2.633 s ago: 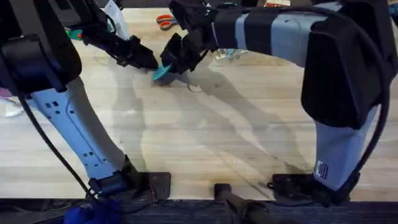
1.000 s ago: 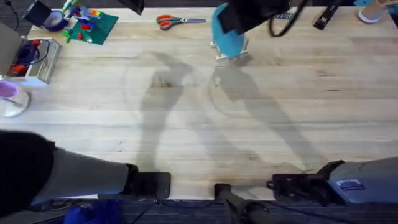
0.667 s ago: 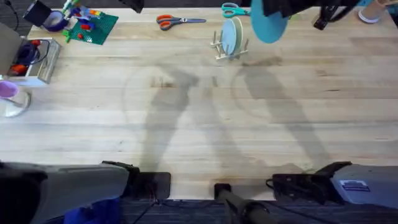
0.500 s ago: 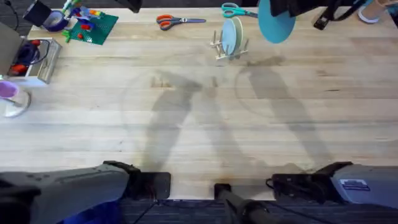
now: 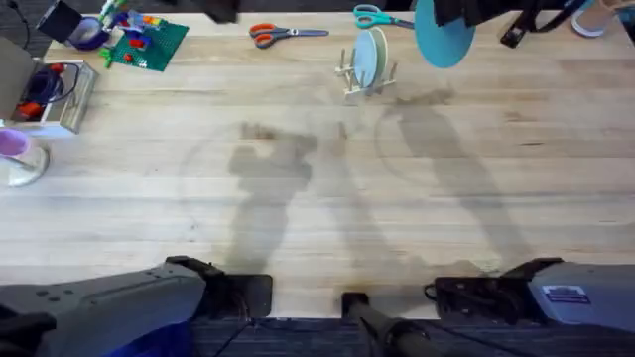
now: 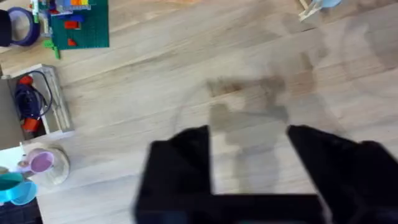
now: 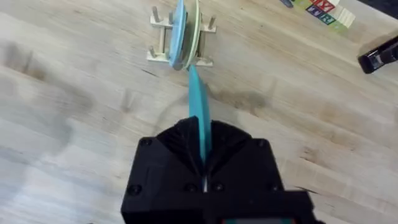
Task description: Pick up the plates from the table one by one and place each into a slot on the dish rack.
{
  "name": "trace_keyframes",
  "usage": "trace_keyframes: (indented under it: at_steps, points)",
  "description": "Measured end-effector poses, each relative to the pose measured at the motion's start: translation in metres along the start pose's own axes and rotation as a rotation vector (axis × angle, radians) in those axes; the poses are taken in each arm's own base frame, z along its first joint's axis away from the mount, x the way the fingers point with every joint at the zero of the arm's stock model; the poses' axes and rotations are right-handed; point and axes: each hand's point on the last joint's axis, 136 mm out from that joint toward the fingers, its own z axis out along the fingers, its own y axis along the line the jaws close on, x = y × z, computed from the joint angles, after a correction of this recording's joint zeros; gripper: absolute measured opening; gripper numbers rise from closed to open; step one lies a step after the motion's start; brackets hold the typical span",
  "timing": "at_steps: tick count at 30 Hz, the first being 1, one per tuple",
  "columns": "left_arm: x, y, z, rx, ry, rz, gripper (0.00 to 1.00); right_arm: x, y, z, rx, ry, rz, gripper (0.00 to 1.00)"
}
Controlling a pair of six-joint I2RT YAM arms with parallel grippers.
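The teal plate (image 5: 442, 38) hangs in the air to the right of the dish rack (image 5: 363, 81), and my right gripper (image 5: 454, 10) is shut on its upper rim. The right wrist view shows this plate (image 7: 199, 115) edge-on between the fingers of the right gripper (image 7: 203, 157), its free edge pointing toward the rack (image 7: 179, 55). A pale blue plate (image 5: 369, 58) stands upright in a slot, with a cream plate (image 7: 194, 28) right beside it. My left gripper (image 6: 249, 163) is open and holds nothing, high above the bare table (image 5: 317, 198).
Orange scissors (image 5: 286, 33) and teal scissors (image 5: 373, 15) lie at the far edge near the rack. At the far left are a green brick plate (image 5: 149, 40), an open wooden box (image 5: 52, 94) and a pink-topped cup (image 5: 15, 151). A black object (image 5: 516, 32) lies at the far right.
The right gripper lifted the teal plate off the table and carried it up and right, past the rack. The left arm rose away. Almost nothing has moved in the last half second.
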Motion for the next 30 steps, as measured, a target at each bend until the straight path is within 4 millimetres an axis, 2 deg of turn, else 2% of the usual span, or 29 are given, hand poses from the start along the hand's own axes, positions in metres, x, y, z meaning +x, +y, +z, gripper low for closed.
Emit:
trace_keyframes:
  at_steps: [1, 2, 3, 14, 21, 24, 30]
  points:
    - [0.0, 0.0, 0.0, -0.003, 0.0, -0.001, 0.888, 0.0, 0.0, 0.0, 0.0, 0.0, 0.0, 0.03]
    - [0.0, 0.001, 0.0, -0.004, 0.0, -0.007, 0.964, 0.0, 0.0, 0.0, 0.0, 0.0, 0.001, 0.03]
    - [0.0, 0.001, 0.0, -0.005, 0.0, -0.007, 0.985, 0.0, 0.0, 0.0, 0.0, 0.0, 0.0, 0.03]
    - [0.004, 0.001, 0.0, -0.006, 0.017, -0.005, 0.994, -0.001, 0.001, 0.0, -0.001, -0.003, -0.001, 0.03]
    - [0.004, 0.001, 0.0, -0.006, 0.017, -0.005, 0.993, -0.023, 0.019, -0.001, -0.026, -0.092, -0.029, 0.03]
    - [0.004, 0.001, 0.0, -0.006, 0.017, -0.005, 0.994, -0.029, 0.03, 0.007, -0.041, -0.097, -0.047, 0.03]
    - [0.004, 0.001, 0.0, -0.006, 0.017, -0.005, 0.994, -0.024, 0.046, 0.042, -0.059, -0.027, -0.049, 0.03]
